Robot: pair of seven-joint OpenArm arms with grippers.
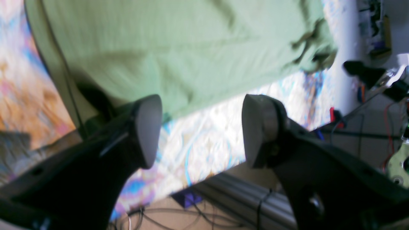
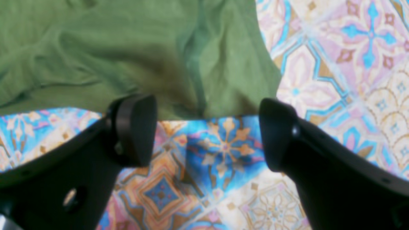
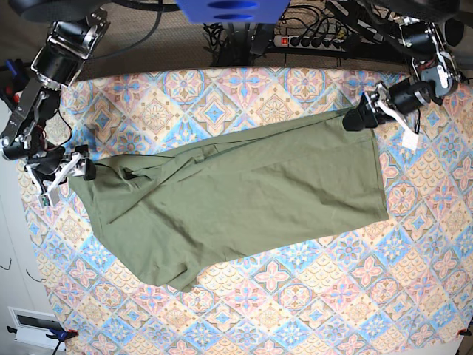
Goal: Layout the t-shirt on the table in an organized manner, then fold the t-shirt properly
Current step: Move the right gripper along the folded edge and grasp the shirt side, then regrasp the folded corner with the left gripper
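Note:
The olive-green t-shirt (image 3: pixel 244 200) lies spread at a slant across the middle of the patterned table (image 3: pixel 295 310), wrinkled toward its left end. At the shirt's upper right corner sits my left gripper (image 3: pixel 353 118). In the left wrist view it is open (image 1: pixel 203 131), with nothing between its fingers and the t-shirt (image 1: pixel 179 54) just past the tips. My right gripper (image 3: pixel 85 171) is at the shirt's left corner. The right wrist view shows it open (image 2: pixel 204 131) over bare table (image 2: pixel 351 64), and the t-shirt's edge (image 2: pixel 127 48) lies just beyond its fingertips.
A power strip (image 3: pixel 314 41) and cables run behind the table's far edge. The left wrist view looks over the table's edge (image 1: pixel 198 143) to floor cables (image 1: pixel 191 210) and a metal rail (image 1: pixel 243 198). Patterned cloth shows all around the shirt.

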